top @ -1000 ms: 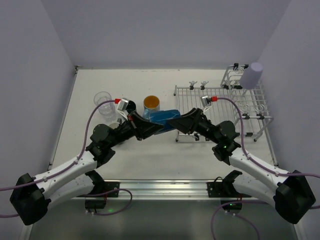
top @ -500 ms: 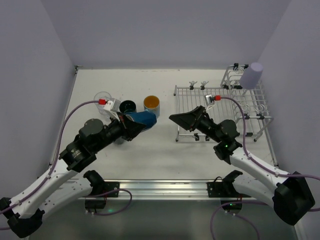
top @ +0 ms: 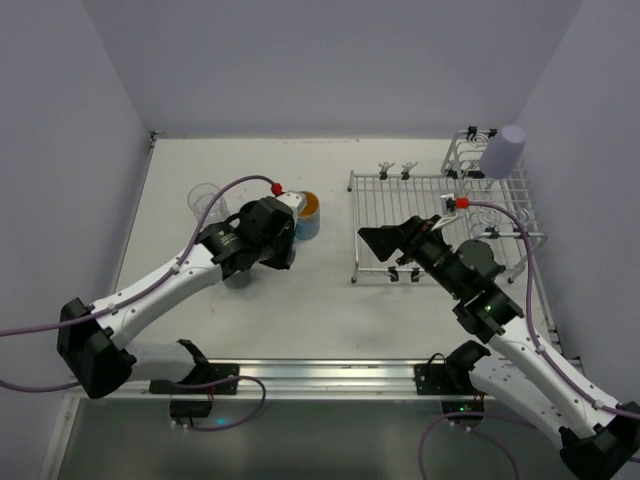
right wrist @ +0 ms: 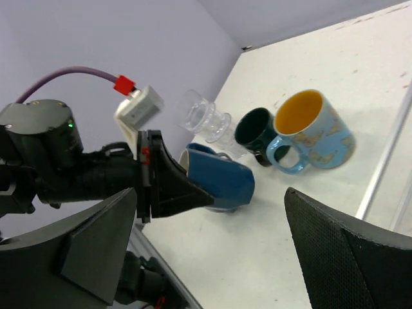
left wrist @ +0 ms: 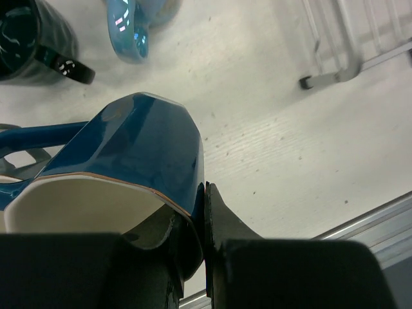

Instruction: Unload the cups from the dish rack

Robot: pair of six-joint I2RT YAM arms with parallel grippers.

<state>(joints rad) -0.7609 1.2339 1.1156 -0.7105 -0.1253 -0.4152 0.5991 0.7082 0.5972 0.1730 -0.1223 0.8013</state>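
Top external shows us, at left, our left gripper [left wrist: 196, 225] clamped on the tilted dark blue mug [left wrist: 135, 148], near the dark teal mug [right wrist: 257, 132]. Our right gripper [top: 372, 240] hangs spread wide beside the dish rack [top: 440, 195], which holds the lavender tumbler [top: 502, 150].

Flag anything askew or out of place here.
Only the dark blue mug: the left gripper pinches its rim, holding it tipped on its side near the light blue mug. Nothing looks spilled or damaged.
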